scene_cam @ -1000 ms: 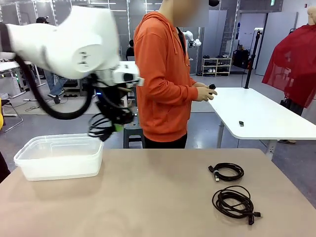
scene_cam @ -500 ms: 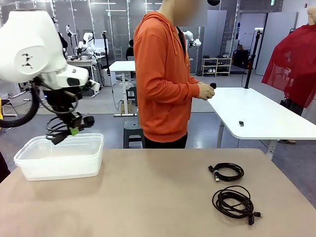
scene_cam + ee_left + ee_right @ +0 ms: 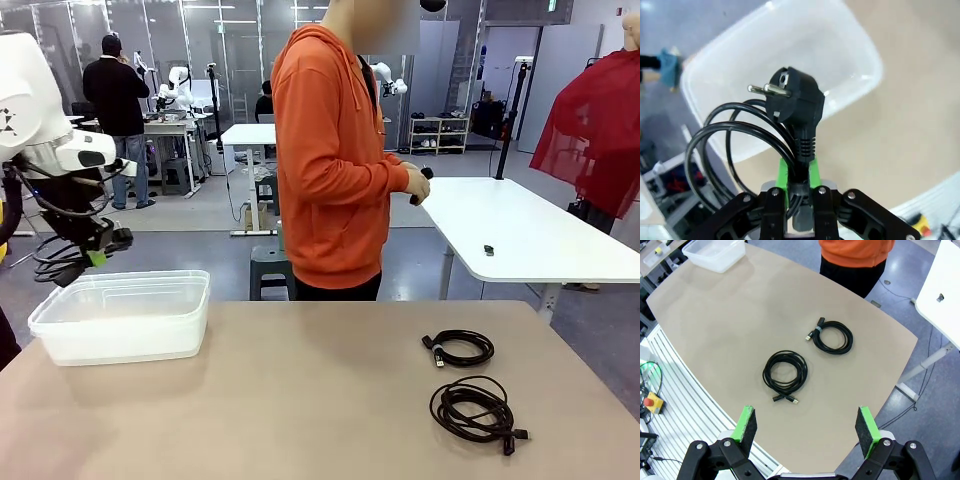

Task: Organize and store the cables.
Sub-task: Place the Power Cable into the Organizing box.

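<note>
Left pincer [image 3: 799, 175]: pressed together on the held cable, the green pads gripping the cord just under the plug's ribbed neck.
Held cable [image 3: 792, 107]: a black cord with a chunky two-pin plug. The plug stands up past the fingertips, and the loose loops sag off toward 8 o'clock in the left wrist view.
Where the left pincer hangs [image 3: 95, 258]: in the air at 10 o'clock from the bin in the front view, above its far rim and not touching it. The cord loops dangle on the 9 o'clock side.
Bin [image 3: 120, 330]: a clear plastic tub at 9 o'clock on the desk. I can see nothing inside it in the left wrist view.
Desk [image 3: 300, 400]: a tan top.
Right pincer [image 3: 805, 424]: spread wide with nothing between the pads, high above the desk and looking down on it.
Smaller coil [image 3: 483, 352]: lies flat at 3 o'clock on the desk, with a plug end pointing toward 9 o'clock.
Larger coil [image 3: 447, 408]: lies flat at 6 o'clock from the smaller coil, near it but apart, with its ends at the 5 o'clock edge.
Person [image 3: 330, 150]: in an orange hoodie at 12 o'clock beyond the desk, both hands on a small dark item.
</note>
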### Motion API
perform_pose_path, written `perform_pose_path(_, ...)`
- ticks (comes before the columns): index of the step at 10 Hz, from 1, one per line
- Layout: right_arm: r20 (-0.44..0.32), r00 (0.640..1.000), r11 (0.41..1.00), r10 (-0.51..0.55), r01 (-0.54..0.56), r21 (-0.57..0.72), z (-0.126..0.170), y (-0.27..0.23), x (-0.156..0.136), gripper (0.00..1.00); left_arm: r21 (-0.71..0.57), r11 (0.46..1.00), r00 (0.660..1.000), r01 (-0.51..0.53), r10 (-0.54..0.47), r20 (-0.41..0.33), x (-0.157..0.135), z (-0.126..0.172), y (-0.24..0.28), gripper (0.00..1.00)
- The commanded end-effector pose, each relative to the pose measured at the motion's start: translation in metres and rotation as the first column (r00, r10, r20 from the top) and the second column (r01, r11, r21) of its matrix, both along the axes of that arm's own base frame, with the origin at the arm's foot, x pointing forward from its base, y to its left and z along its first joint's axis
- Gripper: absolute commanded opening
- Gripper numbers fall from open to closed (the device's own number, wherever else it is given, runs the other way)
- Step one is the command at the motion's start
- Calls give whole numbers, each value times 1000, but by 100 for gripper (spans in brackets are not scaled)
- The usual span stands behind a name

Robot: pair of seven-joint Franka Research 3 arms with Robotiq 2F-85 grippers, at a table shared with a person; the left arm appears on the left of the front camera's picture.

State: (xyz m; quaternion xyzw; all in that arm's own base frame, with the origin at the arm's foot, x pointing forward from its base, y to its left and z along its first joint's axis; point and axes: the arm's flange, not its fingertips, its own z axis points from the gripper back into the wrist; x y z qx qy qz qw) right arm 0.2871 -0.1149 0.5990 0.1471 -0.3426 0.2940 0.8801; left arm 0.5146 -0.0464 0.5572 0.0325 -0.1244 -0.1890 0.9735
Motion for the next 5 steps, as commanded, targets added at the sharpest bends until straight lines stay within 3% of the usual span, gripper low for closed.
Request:
perform_pose_path(1, 5, 1000, 1000, 3, -3, 3, -1, 1, 0, 100, -33, 985, 985, -171, 171, 19, 34, -1, 5, 19)
perform_pose_path(3, 5, 1000, 1000, 3, -3, 3, -1, 1, 0, 100, -28, 954, 954, -299, 299, -3, 49, -15, 12, 19)
perform_pose_path(5, 5, 1000, 1000, 3, -3, 3, -1, 1, 0, 100, -6, 914, 913, -407, 407, 36, 61, -32, 18, 19)
